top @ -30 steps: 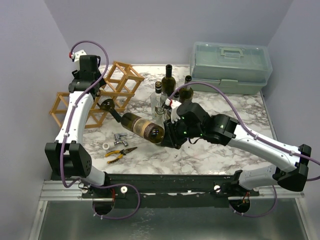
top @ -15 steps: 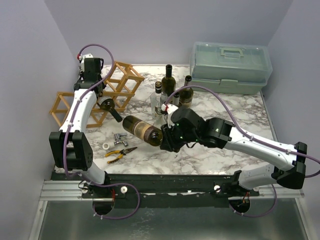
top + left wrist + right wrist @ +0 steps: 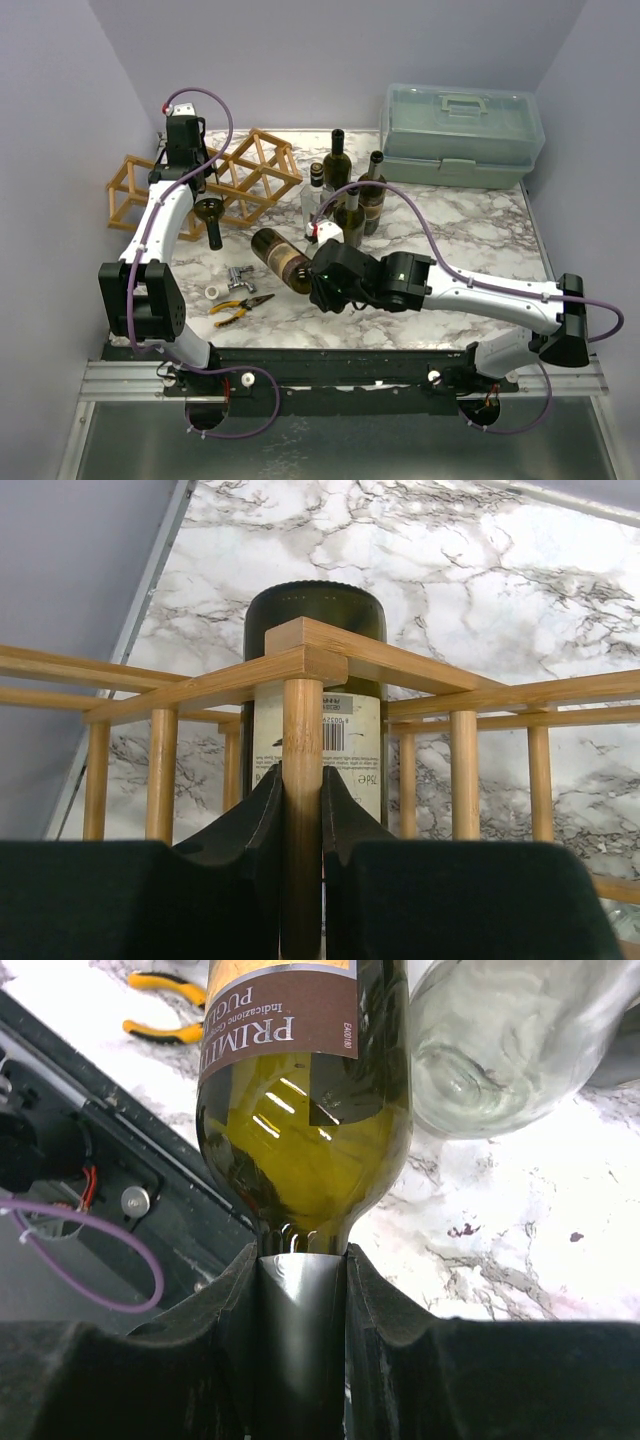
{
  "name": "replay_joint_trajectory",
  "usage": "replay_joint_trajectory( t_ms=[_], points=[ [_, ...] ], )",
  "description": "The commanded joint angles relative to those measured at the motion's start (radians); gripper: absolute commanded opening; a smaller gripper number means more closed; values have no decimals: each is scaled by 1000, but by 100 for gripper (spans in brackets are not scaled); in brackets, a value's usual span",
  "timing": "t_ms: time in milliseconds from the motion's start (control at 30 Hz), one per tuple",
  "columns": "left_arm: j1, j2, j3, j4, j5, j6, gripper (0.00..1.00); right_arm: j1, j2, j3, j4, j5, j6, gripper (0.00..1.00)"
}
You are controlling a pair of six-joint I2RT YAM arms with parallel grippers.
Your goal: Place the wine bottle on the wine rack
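The wooden lattice wine rack (image 3: 245, 170) stands at the back left. My left gripper (image 3: 197, 190) is shut on one of its upright sticks (image 3: 302, 780). A dark green bottle (image 3: 315, 680) rests inside a rack cell, its neck sticking out toward the front (image 3: 214, 232). My right gripper (image 3: 320, 280) is shut on the neck of a brown-labelled wine bottle (image 3: 280, 257), also in the right wrist view (image 3: 300, 1110). The bottle is held aslant in front of the rack, with its base toward the rack.
Several upright bottles (image 3: 340, 160) (image 3: 372, 190) (image 3: 316, 200) stand mid-table behind the right arm. A clear one stands close beside the held bottle (image 3: 500, 1050). A translucent toolbox (image 3: 460, 130) is at the back right. A metal tap (image 3: 240, 277), white ring (image 3: 213, 292) and yellow pliers (image 3: 240, 305) lie front left.
The left gripper has swung the rack round and to the right. The right gripper has moved down a little with the brown-labelled bottle.
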Motion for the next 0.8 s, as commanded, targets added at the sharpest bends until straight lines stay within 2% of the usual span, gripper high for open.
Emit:
replay_joint_trajectory(
  t_ms=[0, 133, 233, 333, 467, 600, 767],
  points=[
    [36, 21, -20, 19, 7, -70, 10, 43, 39, 61, 139, 179, 60, 1],
    [44, 27, 4, -13, 27, -109, 20, 65, 89, 99, 153, 225, 88, 1],
    [48, 23, 5, -24, 47, -128, 32, 76, 126, 127, 166, 257, 97, 1],
    [48, 14, -1, -30, 67, -133, 35, 85, 181, 167, 175, 278, 102, 1],
    [48, 3, -10, -42, 78, -133, 45, 92, 263, 223, 194, 303, 103, 0],
    [48, -8, -19, -42, 91, -135, 49, 96, 341, 293, 168, 382, 111, 0],
    [50, 3, -17, -44, 121, -145, 49, 96, 397, 319, 173, 414, 113, 0]
  ],
)
